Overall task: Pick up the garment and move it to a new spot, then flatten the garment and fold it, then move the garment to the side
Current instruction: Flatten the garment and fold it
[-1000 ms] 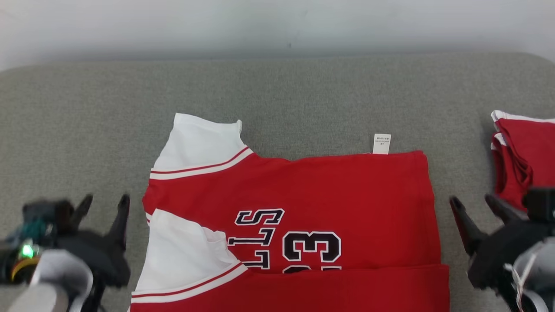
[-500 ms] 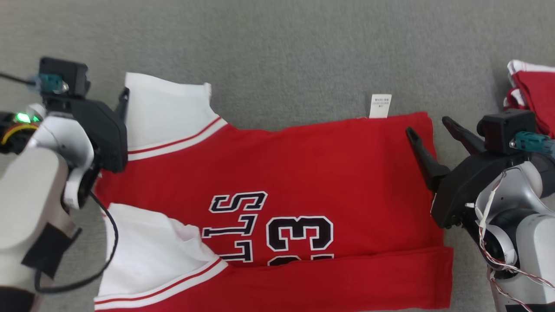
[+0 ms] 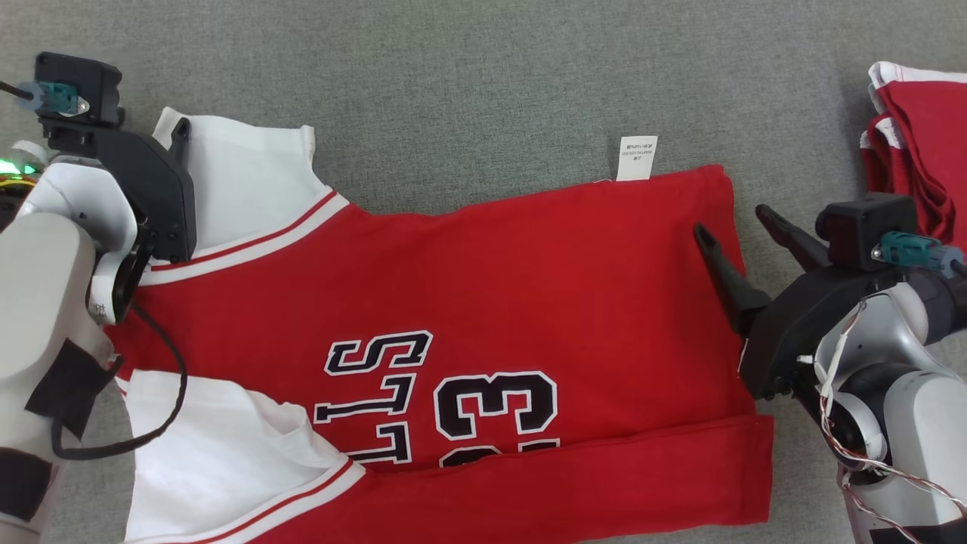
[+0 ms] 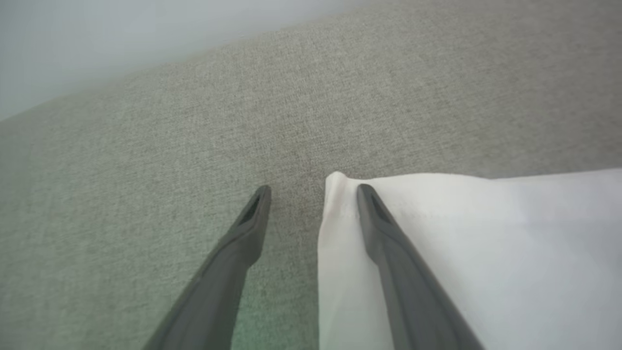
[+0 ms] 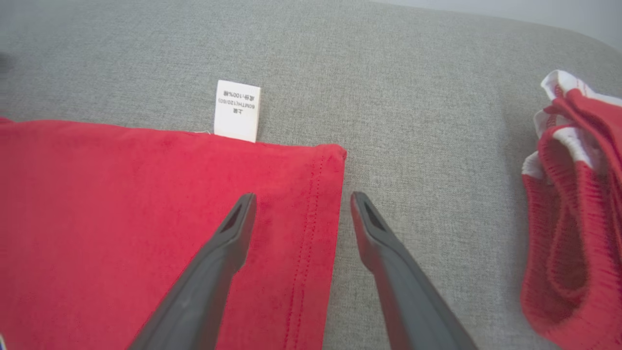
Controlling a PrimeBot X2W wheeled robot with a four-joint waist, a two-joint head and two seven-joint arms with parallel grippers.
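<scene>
From the head, a red shirt (image 3: 529, 302) with white sleeves lies spread on the grey counter (image 3: 483, 68), with more red clothes (image 3: 918, 143) to its right. Left wrist: the left gripper (image 4: 313, 189), jaws wide, straddles a sleeve (image 4: 486, 253) corner. Right wrist: the right gripper (image 5: 303, 194), jaws wide, straddles the shirt's side edge.

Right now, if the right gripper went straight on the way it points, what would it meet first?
Probably the red jersey: the open right gripper straddles its hem edge, one finger over cloth, one over the grey surface. Height is unclear.
</scene>
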